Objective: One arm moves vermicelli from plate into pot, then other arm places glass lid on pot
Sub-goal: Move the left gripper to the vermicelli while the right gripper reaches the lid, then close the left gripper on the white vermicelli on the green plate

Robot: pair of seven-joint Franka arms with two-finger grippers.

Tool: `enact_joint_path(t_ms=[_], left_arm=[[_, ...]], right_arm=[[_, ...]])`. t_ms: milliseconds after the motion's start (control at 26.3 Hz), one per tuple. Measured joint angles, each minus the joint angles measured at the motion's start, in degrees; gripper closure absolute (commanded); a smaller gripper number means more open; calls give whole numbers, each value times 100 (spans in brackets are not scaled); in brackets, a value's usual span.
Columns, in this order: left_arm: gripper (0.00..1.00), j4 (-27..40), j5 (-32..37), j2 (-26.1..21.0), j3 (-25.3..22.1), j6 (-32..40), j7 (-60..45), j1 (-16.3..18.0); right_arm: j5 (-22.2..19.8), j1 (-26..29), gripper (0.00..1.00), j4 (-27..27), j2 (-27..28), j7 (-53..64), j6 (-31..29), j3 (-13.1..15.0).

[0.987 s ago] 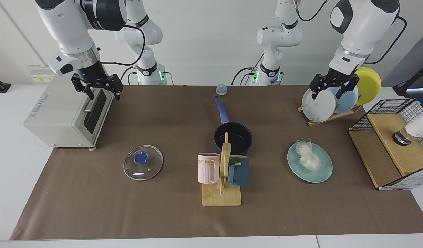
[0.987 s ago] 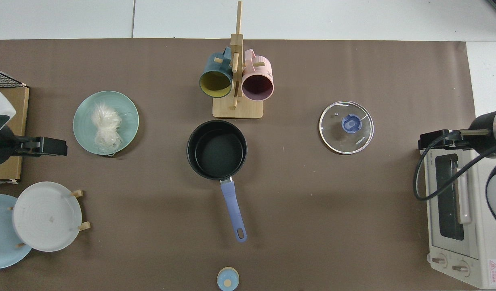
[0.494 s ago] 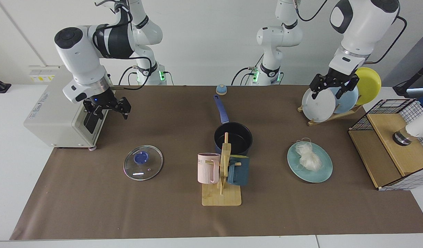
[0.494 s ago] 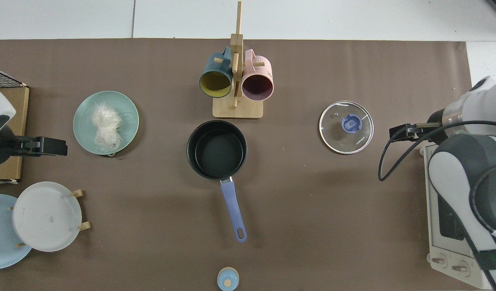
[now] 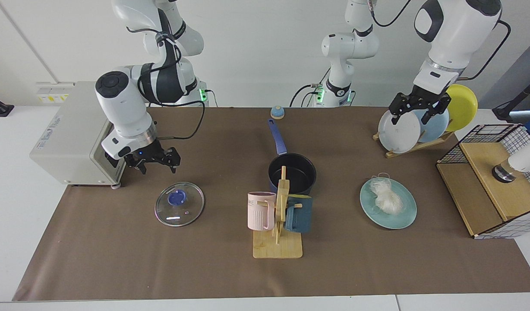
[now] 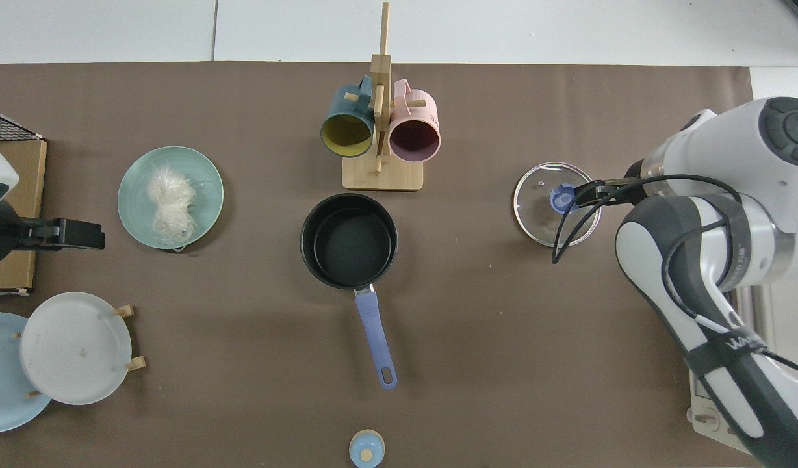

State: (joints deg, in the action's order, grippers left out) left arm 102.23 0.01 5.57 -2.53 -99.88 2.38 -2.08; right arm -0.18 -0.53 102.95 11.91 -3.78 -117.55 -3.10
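Worryingly, the vermicelli [image 5: 387, 198] lies untouched on the teal plate [image 5: 403, 218] at the right and the navy pot [image 5: 292, 173] sits empty mid-table, so if the right gripper [image 5: 153, 160], empty, fingers spread, hovering well above the far edge of the glass lid [image 5: 179, 204] at the left, takes it now, the pot could get covered too soon. The left gripper [image 5: 418, 109] waits high and open by the pale grey plate [image 5: 399, 126] in the rack.
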Motion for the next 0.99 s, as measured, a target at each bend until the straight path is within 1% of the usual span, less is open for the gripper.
enact_joint_path(t_ms=[114, 190, 342, 456, 570, 722, 987], left_arm=[[0, 10, -55, -123, -59, -285, -2, 71], [0, 20, -93, -305, -68, -566, -3, 151], [0, -29, -168, -902, -81, -1216, -147, 204], [0, -179, -182, -1360, -73, -1516, -269, 204], [0, -294, -198, -1756, -44, -1862, -488, 204], [0, -345, -198, -2124, -6, -2225, -759, 203], [0, -355, -199, -2708, 65, -2817, -1168, 179]], right_arm=[[-6, 2, 0, -110, 237, -104, -197, -107], [-14, 2, 0, -167, 400, -139, -348, -164], [-84, 48, 0, -237, 745, -162, -673, -221], [-211, 137, 0, -262, 999, -167, -845, -319], [-363, 164, 0, -296, 1210, -190, -885, -361], [-518, 163, 0, -356, 1405, -233, -885, -405], [-544, 163, 0, -401, 1487, -287, -883, -442]])
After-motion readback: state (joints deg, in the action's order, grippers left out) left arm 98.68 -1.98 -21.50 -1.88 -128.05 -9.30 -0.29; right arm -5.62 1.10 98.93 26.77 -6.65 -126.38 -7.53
